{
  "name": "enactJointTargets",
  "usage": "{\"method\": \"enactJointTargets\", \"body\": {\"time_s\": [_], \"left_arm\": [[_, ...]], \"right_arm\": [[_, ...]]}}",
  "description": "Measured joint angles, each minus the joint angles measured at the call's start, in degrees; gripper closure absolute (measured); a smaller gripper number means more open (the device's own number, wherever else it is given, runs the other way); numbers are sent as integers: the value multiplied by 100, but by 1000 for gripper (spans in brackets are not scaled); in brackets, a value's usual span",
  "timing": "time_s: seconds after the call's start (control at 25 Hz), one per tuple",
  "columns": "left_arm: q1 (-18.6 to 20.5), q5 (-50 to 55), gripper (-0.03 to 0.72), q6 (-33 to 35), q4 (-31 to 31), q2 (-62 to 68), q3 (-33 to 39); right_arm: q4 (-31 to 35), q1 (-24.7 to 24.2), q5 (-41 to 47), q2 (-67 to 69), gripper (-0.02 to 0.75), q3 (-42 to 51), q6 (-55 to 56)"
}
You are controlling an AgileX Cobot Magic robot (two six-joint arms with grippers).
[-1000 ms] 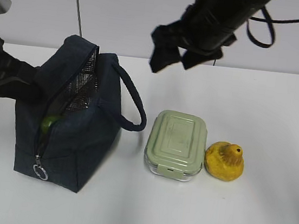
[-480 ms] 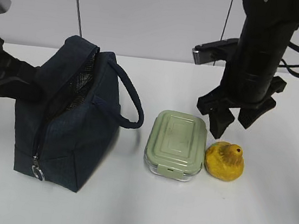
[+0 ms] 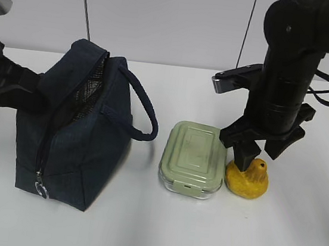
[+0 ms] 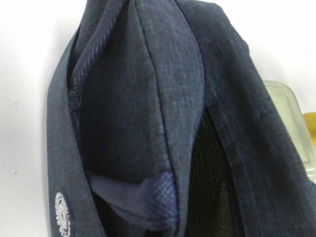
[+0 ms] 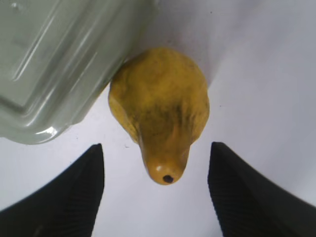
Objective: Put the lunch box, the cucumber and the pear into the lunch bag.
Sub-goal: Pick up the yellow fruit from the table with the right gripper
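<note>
**benchbot_42:** So which step is this? My read: it's the pear's turn. The right gripper (image 5: pixel 157 190) hangs just over the pear (image 3: pixel 246 177), jaws spread wide with one finger on each side of the stub end, nothing in them yet. In the wrist view the fingertips (image 5: pixel 74 192) aren't touching the fruit.

**armwrangler:** Agreed. The pear sits toward the right side of the table (image 3: pixel 295 235), pressed right up against the lunch box (image 3: pixel 194 158), which stands mid-table. That's the tricky bit, I'd say: the finger on the box side has barely any gap to drop into, so it could nudge the lid instead.

**benchbot_42:** What about the other arm?

**armwrangler:** The left gripper's jaws show at the bag's upper edge in the high view. They're shut, and since its camera stares straight at the lunch bag (image 3: pixel 77 127) from very close, my guess is it's pinching the fabric to hold the mouth open. Can't confirm what it has hold of. The bag stands at the left of the table, zipper undone, mesh lining showing.

**benchbot_42:** And the cucumber?

**armwrangler:** Not visible anywhere. Possibly in the bag, can't tell.

**benchbot_42:** So next: lower a touch, close on the pear, lift, carry left over the opening.
</note>
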Motion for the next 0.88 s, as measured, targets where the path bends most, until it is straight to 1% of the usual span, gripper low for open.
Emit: {"method": "enactJointTargets", "body": {"time_s": [0.28,0.36,0.48,0.6,0.68,0.88], "left_arm": [[0,0,685,0,7,0,0],[0,5,685,0,14,0,0],[0,5,685,0,22,0,0],[0,5,685,0,22,0,0],[0,0,685,0,22,0,0],[0,0,685,0,22,0,0]], "right_arm": [[-62,-13,-77,110,237,18,13],[-62,-13,-119,212,253,18,13],[-74,-13,-205,228,343,27,13],[-108,-13,-208,228,467,27,13],[-121,-13,-208,228,494,27,13],[-145,-13,-208,228,503,27,13]]}}
